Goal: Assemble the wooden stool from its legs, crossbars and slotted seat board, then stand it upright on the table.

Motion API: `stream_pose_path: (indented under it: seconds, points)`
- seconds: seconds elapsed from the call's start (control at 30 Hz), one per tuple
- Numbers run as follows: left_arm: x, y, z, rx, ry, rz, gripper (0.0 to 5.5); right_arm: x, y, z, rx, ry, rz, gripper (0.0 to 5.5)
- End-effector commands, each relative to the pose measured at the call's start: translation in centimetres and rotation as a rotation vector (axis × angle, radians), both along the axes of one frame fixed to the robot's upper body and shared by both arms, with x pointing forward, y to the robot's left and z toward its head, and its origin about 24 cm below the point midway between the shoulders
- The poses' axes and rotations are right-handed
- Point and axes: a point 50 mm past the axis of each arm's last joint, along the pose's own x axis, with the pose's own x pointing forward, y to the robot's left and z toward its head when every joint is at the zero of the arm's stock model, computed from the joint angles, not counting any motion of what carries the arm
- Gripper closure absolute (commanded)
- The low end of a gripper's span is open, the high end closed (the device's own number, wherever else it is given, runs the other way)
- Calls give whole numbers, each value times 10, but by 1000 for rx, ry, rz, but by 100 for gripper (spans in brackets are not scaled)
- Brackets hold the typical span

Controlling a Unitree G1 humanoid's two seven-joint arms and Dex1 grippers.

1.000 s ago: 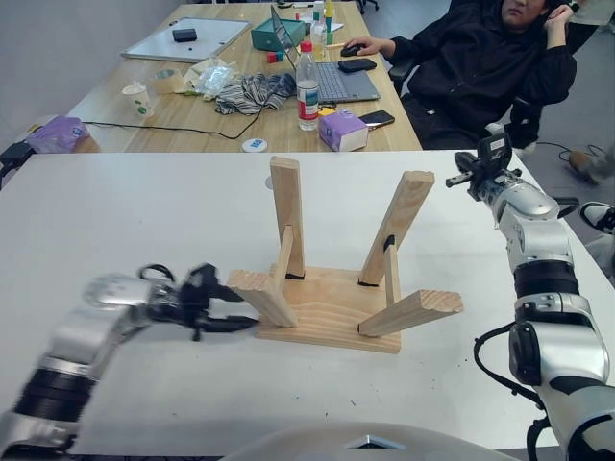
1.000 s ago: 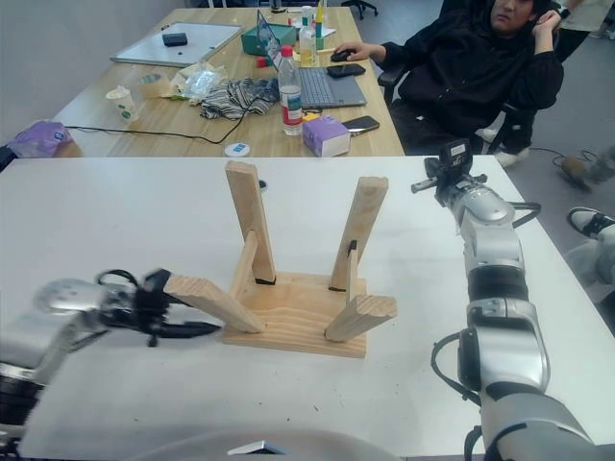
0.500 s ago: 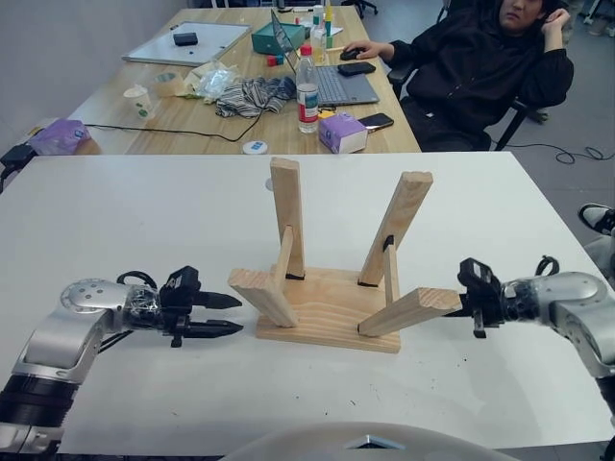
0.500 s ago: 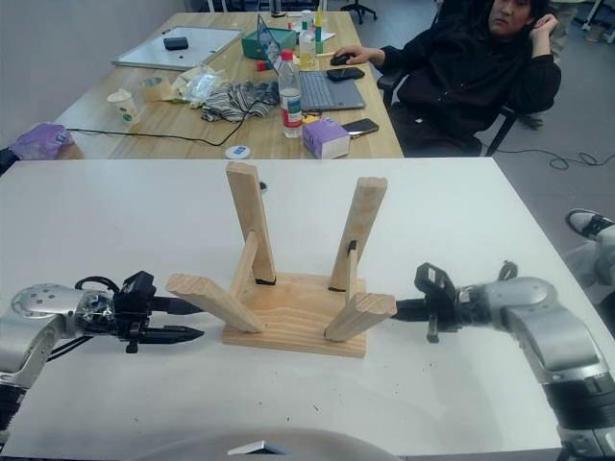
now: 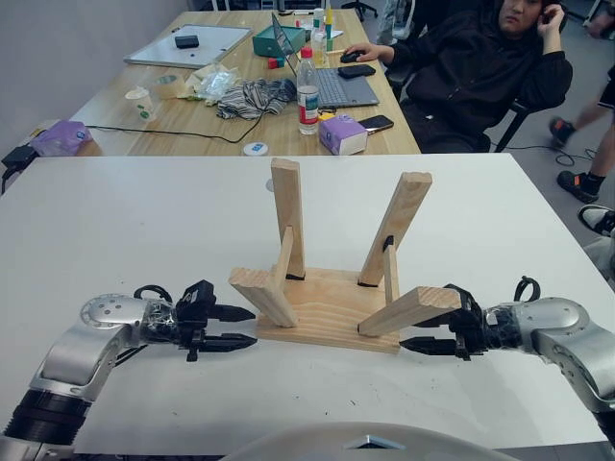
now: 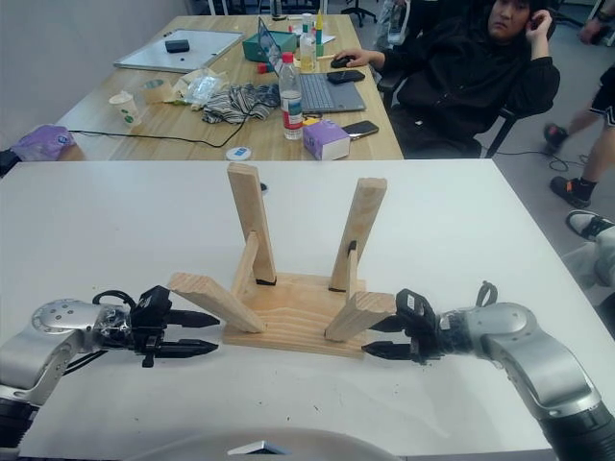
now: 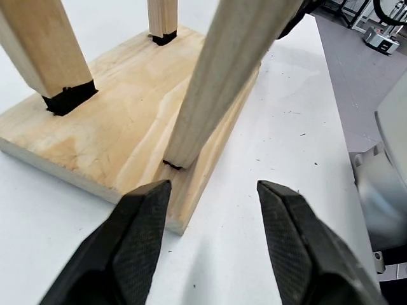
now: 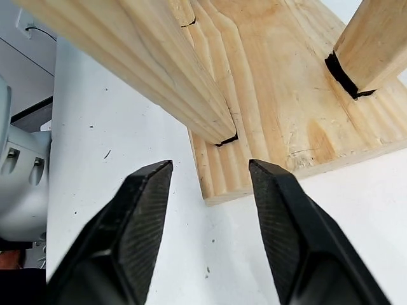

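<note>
We log left gripper (image 7: 213, 190): stippled black fingers apart, just beside seat board (image 5: 327, 305) edge | right gripper (image 8: 210, 168): spread likewise at opposite edge | grained pale-wood stool (image 5: 332, 274) inverted on smooth white table (image 5: 115, 221), four square-cut legs splaying upward

- this is an office-style lab workroom, to judge by the furniture and the desk clutter.
- a white table (image 5: 96, 221) serves as the bench in front, and a long wooden desk (image 5: 115, 120) stands just behind its far edge.
- an open laptop (image 5: 332, 82) sits toward the desk's right edge, with a computer mouse (image 5: 351, 56) and a phone (image 5: 357, 66) just beside it.
- a water bottle (image 5: 307, 91), a paper cup (image 5: 142, 99) and a purple tissue pack (image 5: 60, 136) stand about the desk, and a black cable (image 5: 173, 128) trails along its near edge.
- a small whiteboard (image 5: 187, 43) lies near the desk's far left corner.
- an office chair (image 5: 527, 106) stands at the desk's right side.
</note>
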Motion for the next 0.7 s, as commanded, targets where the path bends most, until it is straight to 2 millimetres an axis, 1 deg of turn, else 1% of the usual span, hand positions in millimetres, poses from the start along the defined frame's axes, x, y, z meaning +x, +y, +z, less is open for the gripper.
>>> stream_pose_path:
  seconds: [0.03, 0.2, 0.27, 0.3, 0.33, 0.47, 0.53, 0.6, 0.7]
  points:
    - [9, -8, -2, -9, -31, -11, 300, 6, 14, 4, 50, -25, 14, 314]
    - [19, -22, -5, -51, -54, -13, 300, 16, 36, -2, 99, -34, 13, 314]
    - [23, -28, -5, -68, -60, -15, 300, 16, 40, -4, 100, -27, 21, 357]
    - [25, -31, -5, -78, -57, -19, 300, 16, 41, -5, 98, -22, 25, 370]
    - [25, -34, -6, -86, -48, -25, 300, 16, 41, -6, 92, -17, 28, 372]
    - [21, -43, -14, -119, 38, -36, 369, 13, 41, -9, 85, 33, 52, 376]
    - [20, -51, -15, -158, 104, -35, 378, 12, 42, -8, 94, 84, 85, 376]
    - [14, -56, -9, -168, 174, -37, 378, 13, 43, -3, 112, 160, 131, 377]
    - [4, -56, 9, -135, 303, -13, 378, 14, 46, 21, 228, 316, 209, 378]
